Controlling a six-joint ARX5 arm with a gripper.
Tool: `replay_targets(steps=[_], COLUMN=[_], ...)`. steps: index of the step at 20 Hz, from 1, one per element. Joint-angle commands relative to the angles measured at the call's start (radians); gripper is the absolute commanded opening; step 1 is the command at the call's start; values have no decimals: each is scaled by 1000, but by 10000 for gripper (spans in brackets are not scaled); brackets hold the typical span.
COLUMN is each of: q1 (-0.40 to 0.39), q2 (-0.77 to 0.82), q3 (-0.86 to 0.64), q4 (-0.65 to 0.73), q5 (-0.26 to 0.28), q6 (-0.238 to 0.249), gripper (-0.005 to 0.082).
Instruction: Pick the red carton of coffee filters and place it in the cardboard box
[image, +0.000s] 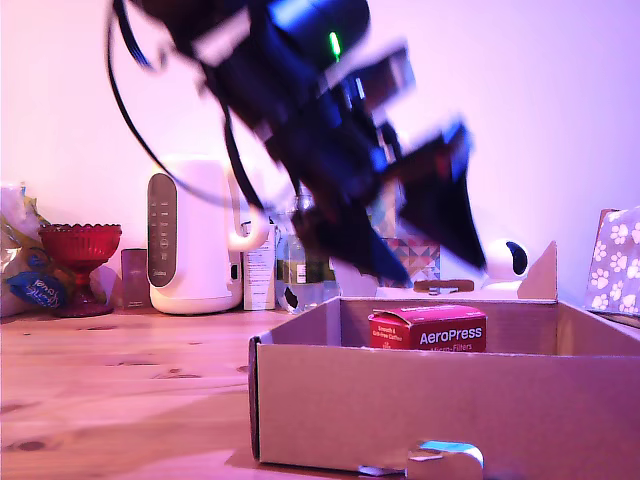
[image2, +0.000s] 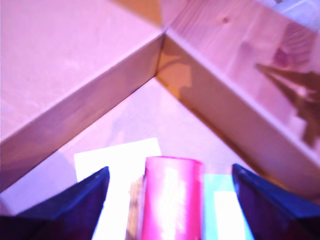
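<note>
Red carton of coffee filters (image: 427, 329) standing inside the cardboard box (image: 400, 410), near its back wall. Claw (image2: 169, 200) raised above, blurred, spread wide, gripping nothing, carton seen between its fingers (image2: 75, 205). Wooden bench (image: 110, 380) beneath; red goblet (image: 80, 252) and white appliance (image: 190, 235) at the exterior view's left, pale wall behind.
</note>
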Motion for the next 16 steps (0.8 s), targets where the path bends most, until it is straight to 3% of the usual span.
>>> replay_targets(steps=[1, 3, 4, 6, 10, 16], q1=[-3, -2, 0, 5, 29, 116], q2=[-69, -129, -153, -183, -187, -294], q3=[-1, -1, -1, -1, -16, -200], q4=[-43, -92, -103, -110, -84, 156], q5=[-6, -46, -67, -78, -104, -154], q6=[6, 8, 17, 33, 40, -4], gripper=[751, 609, 458, 13, -24, -24])
